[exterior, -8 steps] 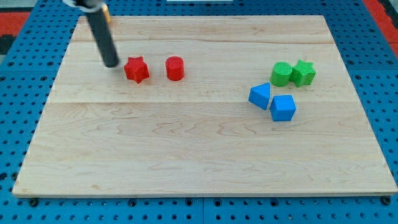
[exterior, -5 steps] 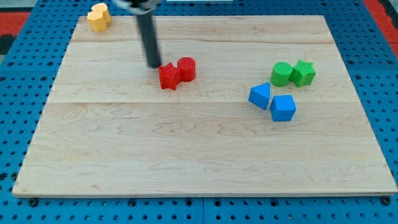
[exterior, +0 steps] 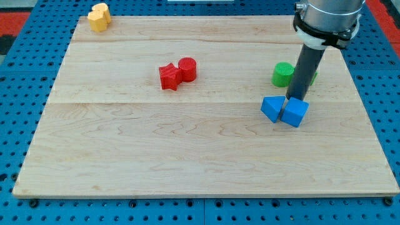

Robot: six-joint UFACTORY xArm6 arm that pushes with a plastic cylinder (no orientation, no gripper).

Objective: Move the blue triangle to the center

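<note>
Blue triangle (exterior: pixel 271 108) sits right of the frame's middle, on the wooden board (exterior: pixel 187 156), touching the blue cube (exterior: pixel 295 112) on its right. My tip (exterior: pixel 294 99) comes down just above these 2, at their shared upper edge and nearer the cube, so the triangle lies to the lower left of it. The rod carries nothing; it has no jaws and only presses against what it meets. The board's centre lies to the left of the triangle, so I judge the tip should get round to the triangle's right side, between it and the cube, and push left. Behind the rod, 2 green blocks (exterior: pixel 283 74) sit toward the upper right. The red star (exterior: pixel 169 77) and red cylinder (exterior: pixel 187 69) touch left of centre; 2 yellow blocks are at upper left.
</note>
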